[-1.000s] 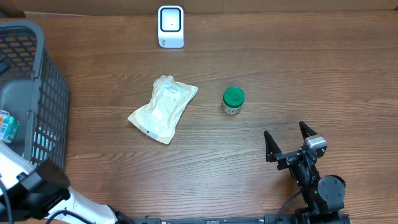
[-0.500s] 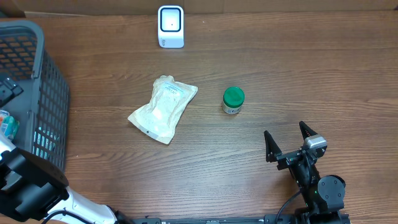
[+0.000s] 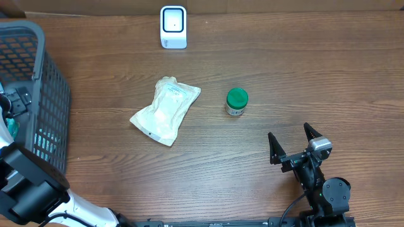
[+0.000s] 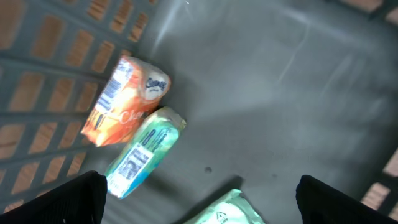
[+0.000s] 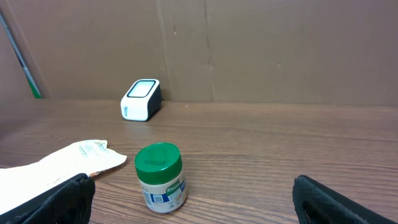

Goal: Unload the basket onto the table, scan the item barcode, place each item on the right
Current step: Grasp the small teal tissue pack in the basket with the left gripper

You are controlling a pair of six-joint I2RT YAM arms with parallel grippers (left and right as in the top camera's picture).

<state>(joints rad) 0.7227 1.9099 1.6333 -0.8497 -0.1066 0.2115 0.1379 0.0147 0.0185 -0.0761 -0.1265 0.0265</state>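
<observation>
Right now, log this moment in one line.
left pincer open over orange and teal packets in grey mesh basket | right pincer open, empty | green-lidded jar, white pouch on table

A brown wood grain with a dull sheen is being shown by the worktop (image 3: 284,69). The basket (image 3: 44,94) is being seen as grey moulded plastic lattice. Light is being reflected softly by the white scanner (image 3: 173,26) casing and the smooth green lid (image 3: 237,96). The pale pouch (image 3: 165,110) is being read as crinkled film, possibly plastic.
</observation>
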